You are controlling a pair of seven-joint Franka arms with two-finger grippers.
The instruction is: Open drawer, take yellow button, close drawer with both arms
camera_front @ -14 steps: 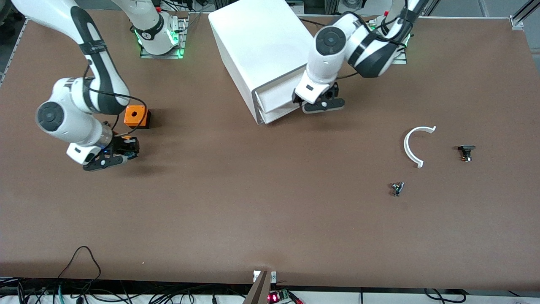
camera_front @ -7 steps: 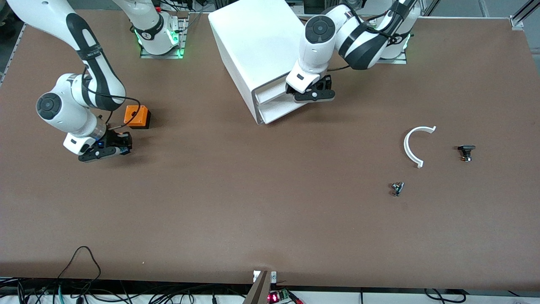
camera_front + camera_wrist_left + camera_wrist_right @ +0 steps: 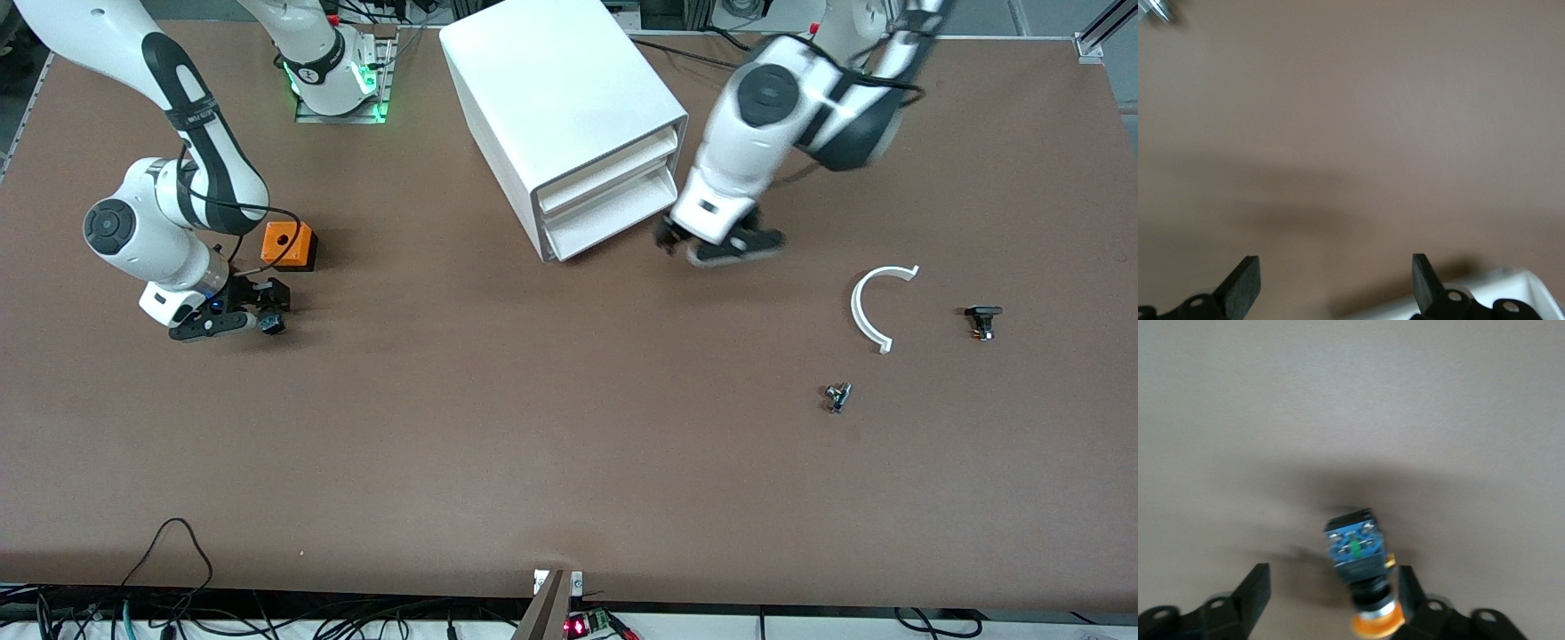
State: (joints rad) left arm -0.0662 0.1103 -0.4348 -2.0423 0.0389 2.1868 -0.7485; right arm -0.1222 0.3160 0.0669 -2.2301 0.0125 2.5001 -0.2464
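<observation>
Two drawers now sit flush in the white cabinet (image 3: 569,116), top drawer (image 3: 609,169) shut. Left gripper (image 3: 720,247) has swung off it over bare table (image 3: 533,427), fingers apart. Right gripper (image 3: 1331,587) has spread; the button (image 3: 1357,553) lies between its fingers, near the orange cube (image 3: 288,245), partly hidden.
</observation>
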